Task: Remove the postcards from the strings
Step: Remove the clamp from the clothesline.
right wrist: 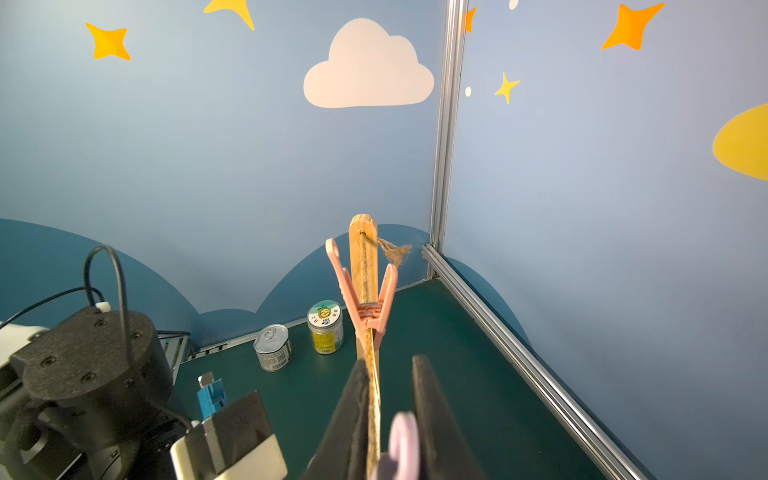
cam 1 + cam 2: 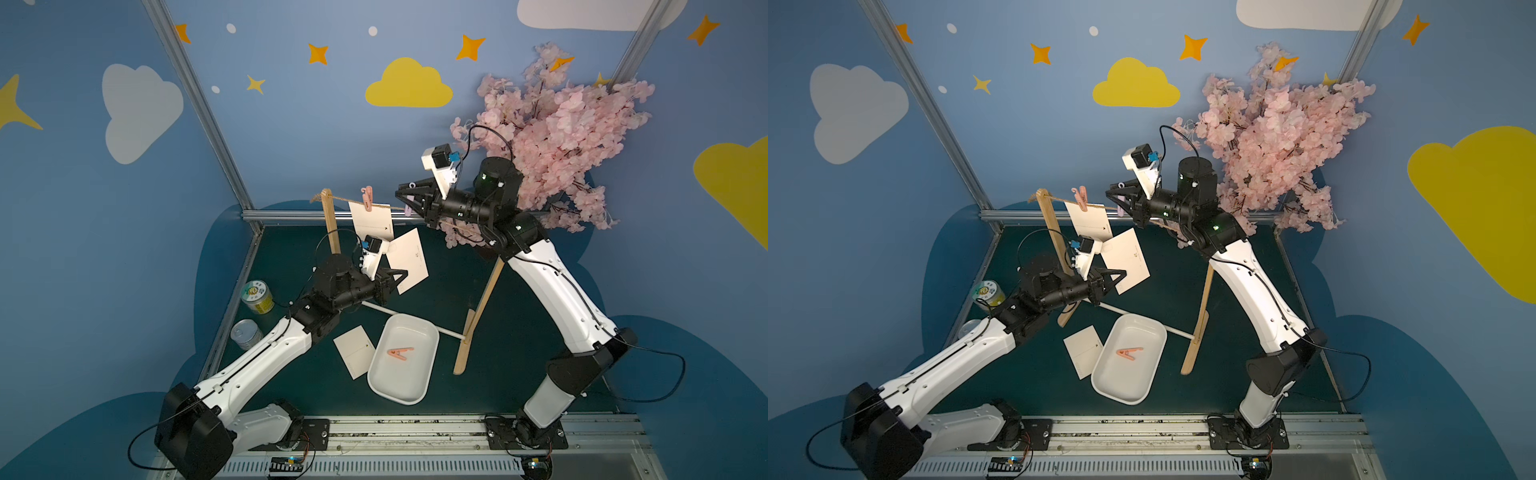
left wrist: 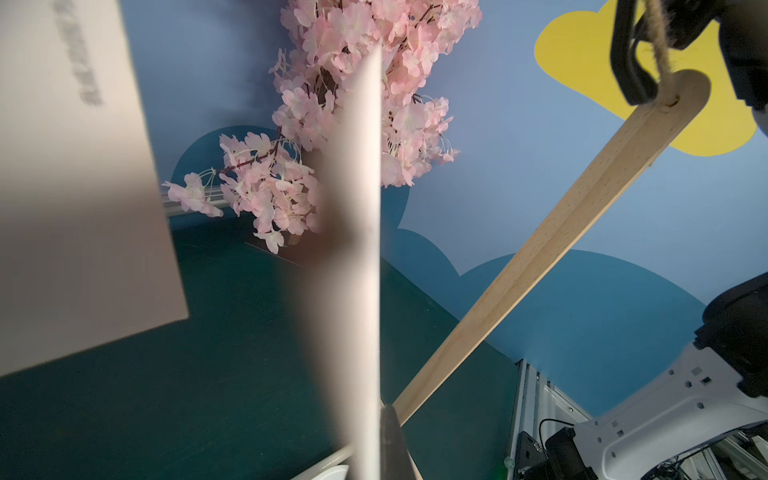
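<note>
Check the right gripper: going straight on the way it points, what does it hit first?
Likely the pink peg pinning a postcard to the string, with the wooden post behind. The right gripper, shut on a lilac peg, points along the string; depth unclear.

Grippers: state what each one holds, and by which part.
Left gripper grips a postcard by an edge near its lower corner. Right gripper pinches the lilac clothespin at the twine, apparently by its handle end, between the jaws.

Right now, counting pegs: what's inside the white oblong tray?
One orange plastic clothes peg lies in the white oblong tray. Nothing else shows; only the floor beneath the peg is covered.
</note>
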